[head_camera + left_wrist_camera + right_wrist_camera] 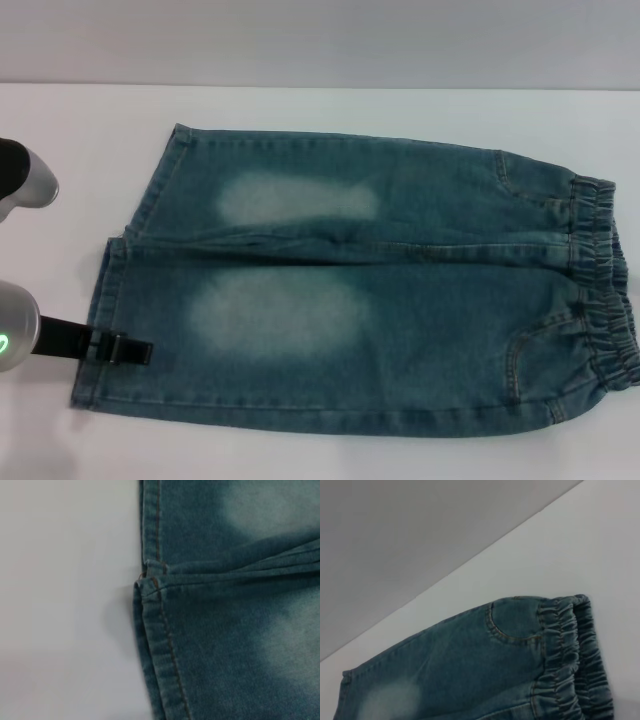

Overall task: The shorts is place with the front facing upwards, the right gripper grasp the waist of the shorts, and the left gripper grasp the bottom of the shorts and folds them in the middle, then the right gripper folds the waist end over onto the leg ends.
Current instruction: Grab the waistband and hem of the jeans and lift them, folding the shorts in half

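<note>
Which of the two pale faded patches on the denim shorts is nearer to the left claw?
The larger pale patch, on the leg nearer the robot; the left claw rests on that leg's hem.

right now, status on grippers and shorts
Left gripper at the leg ends, grip unclear. Right gripper out of view. Shorts flat, unfolded. Nothing in the way.

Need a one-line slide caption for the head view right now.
Denim shorts lie flat on the white table, waistband toward the robot's right; left gripper sits at the leg hems.
</note>
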### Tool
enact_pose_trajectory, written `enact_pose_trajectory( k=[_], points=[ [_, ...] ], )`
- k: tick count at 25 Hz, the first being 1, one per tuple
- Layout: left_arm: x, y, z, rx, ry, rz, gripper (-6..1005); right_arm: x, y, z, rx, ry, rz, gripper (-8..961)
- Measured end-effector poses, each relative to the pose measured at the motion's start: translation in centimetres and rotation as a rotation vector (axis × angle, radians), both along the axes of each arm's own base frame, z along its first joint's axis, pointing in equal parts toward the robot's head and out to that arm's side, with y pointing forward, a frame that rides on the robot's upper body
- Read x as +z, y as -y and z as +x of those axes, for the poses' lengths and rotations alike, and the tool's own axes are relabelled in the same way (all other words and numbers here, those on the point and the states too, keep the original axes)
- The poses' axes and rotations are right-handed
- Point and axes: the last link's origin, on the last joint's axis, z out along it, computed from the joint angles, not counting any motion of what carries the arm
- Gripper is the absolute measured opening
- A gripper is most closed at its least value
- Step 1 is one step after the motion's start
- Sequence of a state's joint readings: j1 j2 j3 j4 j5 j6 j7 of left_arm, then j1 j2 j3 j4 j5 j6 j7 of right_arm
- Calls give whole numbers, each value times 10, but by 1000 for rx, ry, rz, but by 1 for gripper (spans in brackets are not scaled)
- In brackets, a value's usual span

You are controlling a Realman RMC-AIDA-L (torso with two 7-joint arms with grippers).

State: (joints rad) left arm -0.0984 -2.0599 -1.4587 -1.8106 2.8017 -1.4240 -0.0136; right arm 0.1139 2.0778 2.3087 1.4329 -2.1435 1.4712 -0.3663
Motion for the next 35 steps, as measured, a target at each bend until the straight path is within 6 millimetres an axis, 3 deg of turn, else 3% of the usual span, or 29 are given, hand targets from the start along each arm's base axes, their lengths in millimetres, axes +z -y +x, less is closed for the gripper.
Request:
enact_pose_trajectory(
  k=[35],
  points=[
    [-11, 8, -19, 101, -43, -38, 823, 0, -7, -4, 26, 4, -7, 824]
  ],
)
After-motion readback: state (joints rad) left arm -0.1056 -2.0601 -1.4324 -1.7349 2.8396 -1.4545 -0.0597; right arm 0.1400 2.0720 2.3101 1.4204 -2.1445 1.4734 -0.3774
